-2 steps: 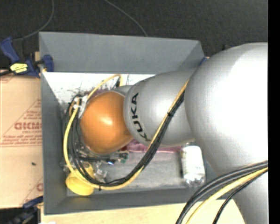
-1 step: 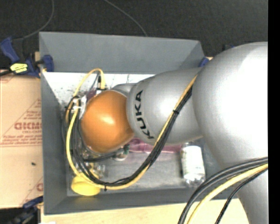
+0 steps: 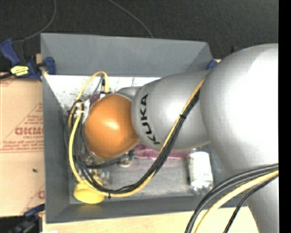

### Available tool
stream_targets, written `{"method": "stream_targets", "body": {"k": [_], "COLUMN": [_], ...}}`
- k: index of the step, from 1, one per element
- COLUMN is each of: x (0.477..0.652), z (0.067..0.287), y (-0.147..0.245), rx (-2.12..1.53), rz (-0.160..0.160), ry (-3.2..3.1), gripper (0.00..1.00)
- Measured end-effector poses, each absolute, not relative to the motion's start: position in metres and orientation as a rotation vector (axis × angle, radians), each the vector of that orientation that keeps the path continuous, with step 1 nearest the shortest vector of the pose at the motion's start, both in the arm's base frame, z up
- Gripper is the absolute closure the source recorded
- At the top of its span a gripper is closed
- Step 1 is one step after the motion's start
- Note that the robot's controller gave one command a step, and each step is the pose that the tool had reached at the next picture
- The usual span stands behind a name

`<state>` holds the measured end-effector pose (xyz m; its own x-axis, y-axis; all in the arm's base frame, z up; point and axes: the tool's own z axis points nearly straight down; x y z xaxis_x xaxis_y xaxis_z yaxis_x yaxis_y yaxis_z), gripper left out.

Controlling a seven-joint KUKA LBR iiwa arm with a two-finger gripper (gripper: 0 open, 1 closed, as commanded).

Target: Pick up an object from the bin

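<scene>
In the front left corner of the grey bin [image 3: 56,154] lies one yellow rounded piece [image 3: 87,194]. It is the thing closest to the tool [image 3: 94,166], which sits low just behind it, beneath the orange cover [image 3: 109,125]. Whether the tool is open or closed cannot be told. One white piece [image 3: 200,171] lies front right, and one pink piece [image 3: 150,154] shows under the arm [image 3: 184,115].

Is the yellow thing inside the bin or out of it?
Inside: the yellow thing lies in the lower-left corner of the bin.
</scene>
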<state>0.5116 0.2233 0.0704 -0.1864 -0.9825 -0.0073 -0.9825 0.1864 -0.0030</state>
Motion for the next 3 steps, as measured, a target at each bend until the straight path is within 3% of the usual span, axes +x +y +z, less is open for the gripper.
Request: {"method": "stream_targets", "body": {"k": [2, 3], "x": [0.509, 0.511], "z": [0.088, 0.116], "y": [0.222, 0.223], "rx": [-2.003, -1.995], "rz": [0.008, 0.005], "ry": [2.421, 2.417], "gripper": [1.0, 1.0]}}
